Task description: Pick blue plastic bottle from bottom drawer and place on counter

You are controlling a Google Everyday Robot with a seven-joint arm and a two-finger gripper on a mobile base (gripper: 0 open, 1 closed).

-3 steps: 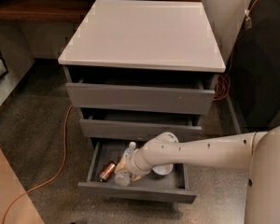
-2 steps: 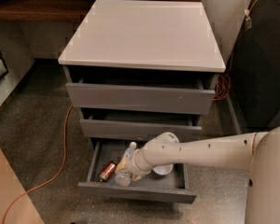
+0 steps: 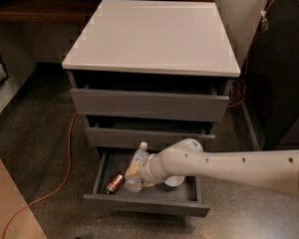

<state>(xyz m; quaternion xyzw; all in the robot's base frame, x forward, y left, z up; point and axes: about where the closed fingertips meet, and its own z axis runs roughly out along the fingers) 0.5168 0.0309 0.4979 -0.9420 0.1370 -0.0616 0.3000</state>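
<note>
Lift step, by my judgement. The gripper (image 3: 139, 177) is down inside the open bottom drawer (image 3: 144, 203), right against the blue plastic bottle (image 3: 138, 158), whose white cap points up just above the gripper. The gripper is clamped on it. The next move calls for drawing the bottle out past the 2 drawers overhead, then up to the bench (image 3: 154, 34).

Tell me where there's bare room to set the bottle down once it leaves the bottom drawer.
The whole counter is bare, edge to edge. The bottom drawer is crowded: the gripper sits at the blue plastic bottle, a copper can on one side, a white bowl on the other.
</note>
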